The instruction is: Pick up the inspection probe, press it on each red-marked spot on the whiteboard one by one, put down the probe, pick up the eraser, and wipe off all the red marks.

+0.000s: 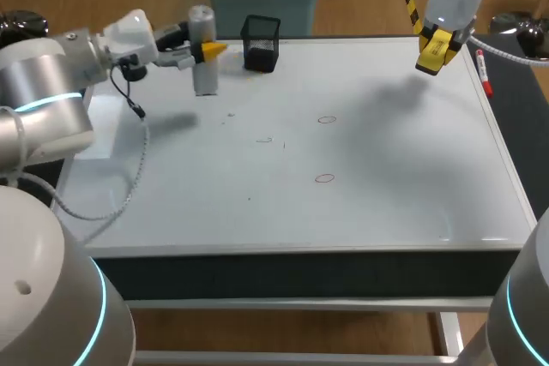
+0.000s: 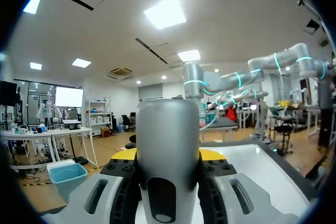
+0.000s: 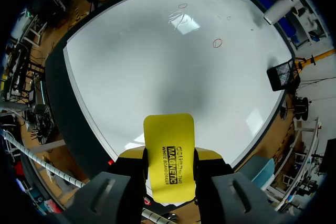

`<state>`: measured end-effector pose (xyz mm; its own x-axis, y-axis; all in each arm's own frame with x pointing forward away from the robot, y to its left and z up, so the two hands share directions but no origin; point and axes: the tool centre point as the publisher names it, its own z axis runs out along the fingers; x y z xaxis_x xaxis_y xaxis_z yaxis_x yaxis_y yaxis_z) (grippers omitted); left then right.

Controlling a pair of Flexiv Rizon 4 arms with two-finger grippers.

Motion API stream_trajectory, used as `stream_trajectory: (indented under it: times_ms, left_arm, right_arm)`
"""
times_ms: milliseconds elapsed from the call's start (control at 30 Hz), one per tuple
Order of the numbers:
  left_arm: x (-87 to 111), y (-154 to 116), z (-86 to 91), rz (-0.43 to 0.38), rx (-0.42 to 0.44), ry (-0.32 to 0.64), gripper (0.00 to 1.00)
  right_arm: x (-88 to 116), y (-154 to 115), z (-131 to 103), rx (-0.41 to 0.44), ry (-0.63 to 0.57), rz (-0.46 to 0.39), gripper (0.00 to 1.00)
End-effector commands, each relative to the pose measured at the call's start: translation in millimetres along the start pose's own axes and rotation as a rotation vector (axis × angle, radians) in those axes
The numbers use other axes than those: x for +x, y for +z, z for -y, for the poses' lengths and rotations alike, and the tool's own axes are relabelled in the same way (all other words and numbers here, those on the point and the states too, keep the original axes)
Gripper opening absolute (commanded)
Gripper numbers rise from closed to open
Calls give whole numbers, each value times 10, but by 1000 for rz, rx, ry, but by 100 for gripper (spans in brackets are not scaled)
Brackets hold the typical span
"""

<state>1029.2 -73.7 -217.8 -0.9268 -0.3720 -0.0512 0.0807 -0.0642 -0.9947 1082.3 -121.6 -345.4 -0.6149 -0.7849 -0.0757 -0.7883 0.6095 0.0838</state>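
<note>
Right wrist view: eraser clamped; left: probe clamped.

Right tool: two yellow-tipped fingers, one pressed against each side of the eraser.

Eraser: yellow, flat and rounded at its far end, with black print on its face. It is gripped at its sides and juts out ahead of the fingers, above the whiteboard and not touching it.

Whiteboard: white and glossy, spread out ahead of the tool, with a soft grey shadow at mid-board.

Red marks: one small ring past mid-board and a second ring near the far edge, well apart. Faint thin strokes lie between them.

Mesh holder: black, standing at the board's edge.

Tabletop: a dark border framing the board.
</note>
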Motion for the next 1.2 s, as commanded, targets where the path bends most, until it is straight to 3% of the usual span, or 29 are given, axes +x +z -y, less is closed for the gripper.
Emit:
stream_trajectory:
  times_ms: [33,100,433,1100,1200]
  left_arm:
    - [-113,-156,65,16,7,-2,0]
    - [-187,-223,48,34,42,-9,0]
    - [-412,-379,-92,56,42,-42,0]
    - [-498,-493,-89,86,17,-56,0]
    - [-498,-493,-89,86,17,-56,0]
  right_arm:
    - [6,-6,2,2,-2,-2,0]
    - [6,-6,2,2,-2,-2,0]
    - [6,-6,2,2,-2,-2,0]
    - [6,-6,2,2,-2,-2,0]
    - [-130,-30,-341,28,-112,-6,0]
